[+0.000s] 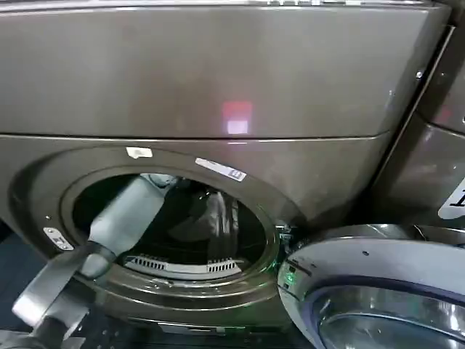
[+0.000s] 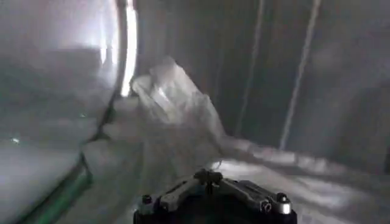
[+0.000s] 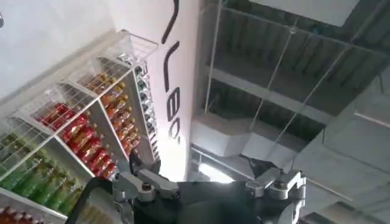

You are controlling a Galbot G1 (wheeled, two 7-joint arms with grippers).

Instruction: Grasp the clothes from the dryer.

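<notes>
The left arm [image 1: 123,218] reaches into the dryer [image 1: 218,87] w/ its pincer [image 2: 210,193] near the clothes [image 2: 177,115], and it's shut.

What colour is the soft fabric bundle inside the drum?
Pale grey-white; the soft fabric bundle shows best in the left wrist view.

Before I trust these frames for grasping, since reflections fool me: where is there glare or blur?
Head view: a pink-white reflection sits on the dryer panel, and the drum interior is dark. Left wrist view: a bright streak runs beside the clothes, which look soft and hazy. Right wrist view: pale backlight behind the lettering.
</notes>
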